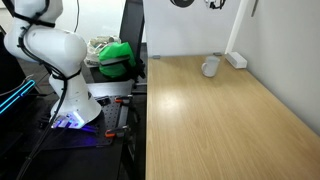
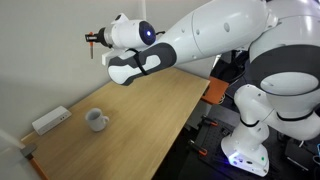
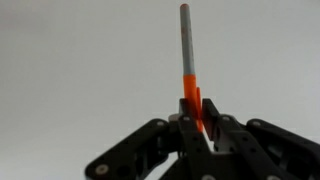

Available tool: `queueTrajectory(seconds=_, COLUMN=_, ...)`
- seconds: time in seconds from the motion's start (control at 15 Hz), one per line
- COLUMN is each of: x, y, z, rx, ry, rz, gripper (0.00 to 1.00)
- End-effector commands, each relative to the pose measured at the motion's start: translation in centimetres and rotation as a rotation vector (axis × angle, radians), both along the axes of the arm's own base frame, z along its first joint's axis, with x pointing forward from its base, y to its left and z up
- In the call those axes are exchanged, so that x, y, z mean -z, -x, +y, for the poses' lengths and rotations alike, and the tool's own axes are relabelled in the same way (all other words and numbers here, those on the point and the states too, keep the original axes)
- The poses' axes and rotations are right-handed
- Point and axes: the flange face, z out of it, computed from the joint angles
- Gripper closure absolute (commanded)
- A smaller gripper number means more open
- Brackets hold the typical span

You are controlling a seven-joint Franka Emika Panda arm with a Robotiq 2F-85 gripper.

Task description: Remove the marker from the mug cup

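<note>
Gripper (image 3: 197, 112) closed, fingers (image 3: 209, 112) pinched together on the marker (image 3: 186, 50). Grip sits on the orange lower section of the marker. The grey section runs on past the fingertips toward the top edge of the wrist view, nearly in line with the fingers and leaning very slightly left. Backdrop in the wrist view is plain grey, nothing else in frame.

In an exterior view the gripper (image 2: 93, 40) hangs high in the air at the end of the outstretched white arm (image 2: 200, 40), over the far side of the table (image 2: 150, 110). A small red-orange fleck shows at the dark fingertips, too small to make out its shape there.

Marker position relative to end effector: clamped between the fingers, projecting out beyond the tips, clear of every surface.

Marker position relative to mug cup (image 2: 96, 120): out of it and well apart. The mug cup stands upright on the wood far below the gripper, its handle turned toward the robot base's side. In both exterior views it sits near one end of the table, just beside a flat white block (image 2: 50, 120) that lies against the wall. Same pair in an exterior view: mug cup (image 1: 210, 67), white block (image 1: 236, 60), near but not touching.

Inside of the mug cup cannot be made out at this size.

Green object (image 1: 118, 58) off the table near the robot base, blurred.
</note>
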Motion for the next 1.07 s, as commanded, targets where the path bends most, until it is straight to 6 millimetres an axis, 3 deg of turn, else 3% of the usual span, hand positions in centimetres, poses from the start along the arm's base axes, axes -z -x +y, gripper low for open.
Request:
queueTrajectory(seconds=0.0, x=0.0, y=1.3, z=-2.2, rx=-0.017, ry=-0.078, rz=0.041, gripper=0.96)
queueTrajectory(seconds=0.4, x=2.0, y=3.8, z=-5.7, rx=-0.061, ry=-0.151, rz=0.129, gripper=0.96)
queueTrajectory(seconds=0.8, x=7.6, y=7.6, z=-6.2, rx=-0.137, ry=-0.151, rz=0.281, gripper=0.96)
queueTrajectory(seconds=0.93, x=8.7, y=8.4, z=-6.2, rx=-0.134, ry=-0.144, rz=0.315, gripper=0.57)
queueTrajectory(seconds=1.0, x=9.3, y=8.4, z=-5.9, rx=-0.129, ry=-0.145, rz=0.336, gripper=0.52)
